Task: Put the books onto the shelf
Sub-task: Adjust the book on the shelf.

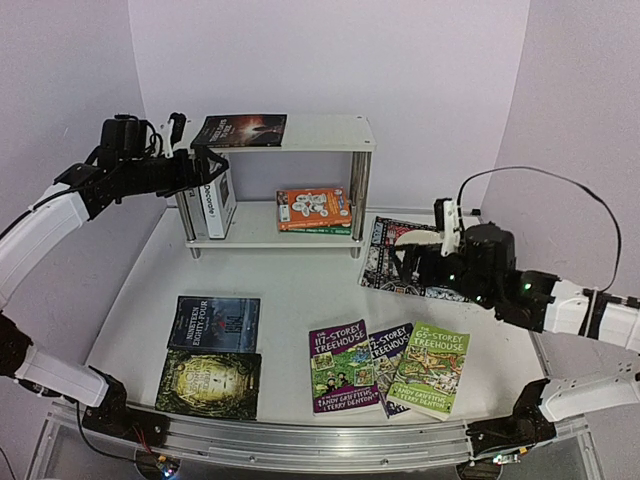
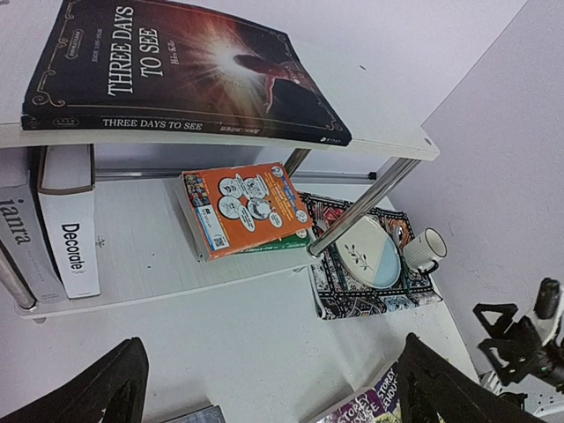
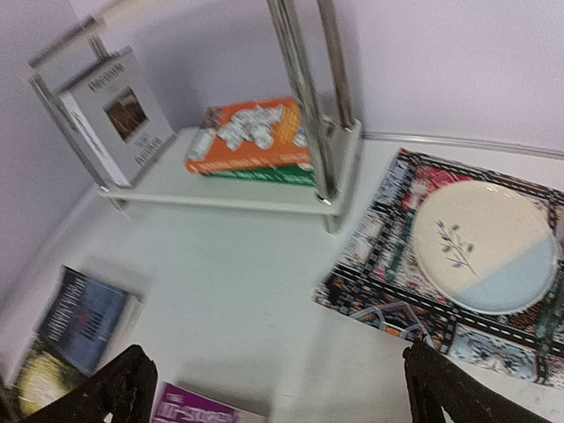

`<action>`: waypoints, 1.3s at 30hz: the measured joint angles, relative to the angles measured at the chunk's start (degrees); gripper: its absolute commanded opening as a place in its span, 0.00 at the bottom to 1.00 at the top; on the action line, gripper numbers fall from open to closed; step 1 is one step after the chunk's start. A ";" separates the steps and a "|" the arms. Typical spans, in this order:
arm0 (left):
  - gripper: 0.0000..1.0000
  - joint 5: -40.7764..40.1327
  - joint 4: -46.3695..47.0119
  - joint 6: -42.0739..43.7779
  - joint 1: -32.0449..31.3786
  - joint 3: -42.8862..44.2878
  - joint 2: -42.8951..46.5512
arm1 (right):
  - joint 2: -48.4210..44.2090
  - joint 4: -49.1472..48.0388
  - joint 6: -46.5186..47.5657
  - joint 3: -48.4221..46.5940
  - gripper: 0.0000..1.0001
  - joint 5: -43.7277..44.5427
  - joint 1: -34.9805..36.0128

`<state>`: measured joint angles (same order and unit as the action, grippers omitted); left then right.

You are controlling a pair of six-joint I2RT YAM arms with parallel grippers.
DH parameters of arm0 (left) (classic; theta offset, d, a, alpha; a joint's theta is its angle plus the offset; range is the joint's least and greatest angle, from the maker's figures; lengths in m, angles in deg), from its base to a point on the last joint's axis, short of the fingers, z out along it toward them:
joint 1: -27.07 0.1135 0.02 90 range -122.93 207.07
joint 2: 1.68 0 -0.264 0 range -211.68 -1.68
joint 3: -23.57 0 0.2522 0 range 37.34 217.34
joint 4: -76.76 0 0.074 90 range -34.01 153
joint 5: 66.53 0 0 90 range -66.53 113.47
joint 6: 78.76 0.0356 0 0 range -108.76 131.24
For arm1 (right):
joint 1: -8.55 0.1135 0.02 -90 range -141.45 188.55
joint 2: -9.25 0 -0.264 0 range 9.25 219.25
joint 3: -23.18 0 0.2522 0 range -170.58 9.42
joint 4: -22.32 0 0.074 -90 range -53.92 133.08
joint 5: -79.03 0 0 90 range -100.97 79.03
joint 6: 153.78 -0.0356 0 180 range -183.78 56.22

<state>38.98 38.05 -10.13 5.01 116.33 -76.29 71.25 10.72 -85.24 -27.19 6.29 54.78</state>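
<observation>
The white shelf (image 1: 330, 133) stands at the back. A dark book (image 2: 176, 75) lies flat on its top board. On the lower board two white hardbacks (image 1: 215, 200) stand upright at the left, and an orange paperback lies on a green one (image 1: 313, 209). Two dark books (image 1: 214, 322) and three Treehouse paperbacks (image 1: 388, 365) lie at the table's front. My left gripper (image 1: 205, 165) is open and empty beside the shelf's top left corner, its fingers (image 2: 106, 388) wide apart. Over the mat's near edge, my right gripper (image 3: 278, 357) is also open and empty.
A dark patterned mat (image 1: 385, 250) lies right of the shelf, carrying a white and blue plate (image 3: 485, 247) and a cup (image 2: 425, 248). Chrome posts (image 3: 300, 88) stand at the shelf's corners. Lilac walls close in the back and sides.
</observation>
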 measured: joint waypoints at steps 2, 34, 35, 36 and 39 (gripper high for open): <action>1.00 -0.60 0.06 -0.19 0.00 -0.52 1.23 | -1.65 1.98 -3.39 -5.04 0.98 -3.68 -0.03; 1.00 -3.70 0.60 -2.72 0.00 -0.97 1.68 | -11.29 6.83 -20.54 -12.84 0.98 -15.70 -0.03; 1.00 -3.62 0.60 -2.80 0.00 -0.97 1.66 | -11.31 6.53 -20.63 -12.26 0.98 -15.44 -0.03; 1.00 -3.43 0.63 -2.97 0.00 -0.97 1.62 | -11.33 6.34 -20.69 -11.62 0.98 -15.18 -0.03; 1.00 -2.65 0.99 -3.89 0.00 -0.97 0.98 | -11.26 6.23 -20.74 -10.45 0.98 -14.68 -0.03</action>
<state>36.33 39.04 -14.02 5.01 115.35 -75.31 59.99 16.95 -105.98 -37.64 -8.39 54.75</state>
